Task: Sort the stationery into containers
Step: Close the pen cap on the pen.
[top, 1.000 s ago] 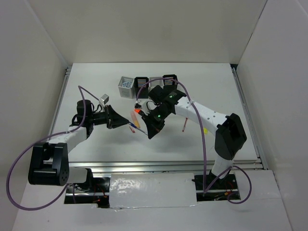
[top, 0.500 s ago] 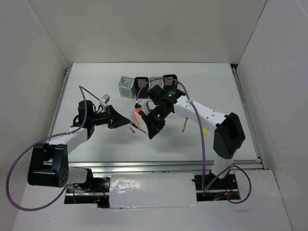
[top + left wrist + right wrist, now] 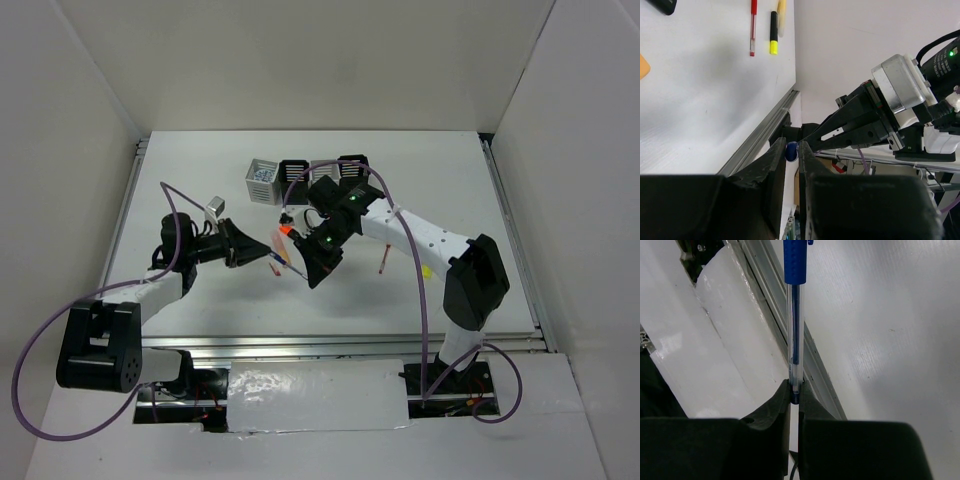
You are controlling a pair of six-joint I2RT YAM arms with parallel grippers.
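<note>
Grey end cup — small items inside

Thin blue pen: blue grip, clear barrel; highlighter yellow and black; cups apparently alternating grey and black.

Top view overlooks the white worktop; close wrist views face forward, the left framing the black right hand.
</note>
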